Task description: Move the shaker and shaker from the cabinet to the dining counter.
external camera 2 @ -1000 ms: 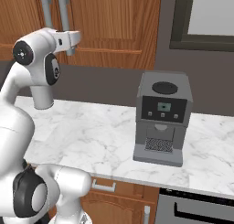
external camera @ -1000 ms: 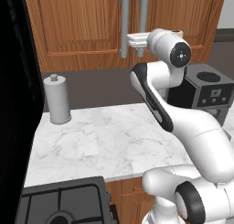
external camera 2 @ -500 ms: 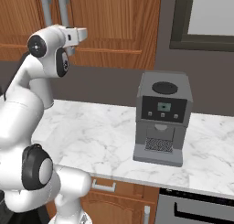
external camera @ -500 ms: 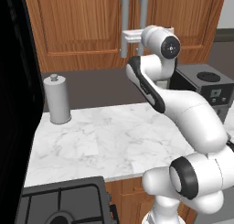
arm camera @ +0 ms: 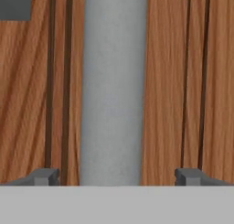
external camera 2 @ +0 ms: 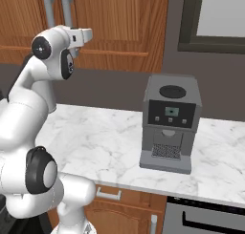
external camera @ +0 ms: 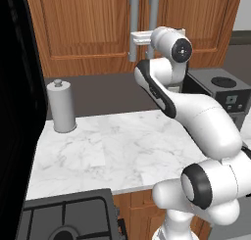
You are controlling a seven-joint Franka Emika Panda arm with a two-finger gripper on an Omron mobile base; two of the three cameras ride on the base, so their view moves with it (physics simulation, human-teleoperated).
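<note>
shakers: not visible; judged to be behind the shut doors of the cabinet (external camera: pixel 98 28), so nothing has reached the dining counter yet.
cabinet: both doors closed, two grey bar handles side by side at the middle seam.
right handle (external camera: pixel 134 26): vertical long axis; in the hand view this bar (arm camera: pixel 114 86) runs top to bottom, dead centre, straight ahead of the gripper.
left handle (external camera: pixel 153 11): just beside the right one, partly hidden by the arm's wrist.
gripper (arm camera: pixel 118 176): fingers released, spread wide; one fingertip (arm camera: pixel 43 176) sits to one side of the bar and the other (arm camera: pixel 191 176) to the other side, bar between them, neither touching it.
key relation: bar lies forward of the fingers and across their closing line, so a short push ahead and a squeeze should take it; from the base views the hand (external camera: pixel 142 38) is level with the lower part of the right handle.
step in hand: judged as lining up to grasp the handle and pull that door open.
risk: the two bars stand close, so a finger could foul the neighbour.
tabletop (external camera: pixel 117 151): marble, below the cabinet.
grey cylinder (external camera: pixel 61 107): upright on the tabletop, well left of the arm.
coffee machine (external camera 2: pixel 170 123): upright on the tabletop, right of the arm.
stove (external camera: pixel 63 219): at the near left corner.
</note>
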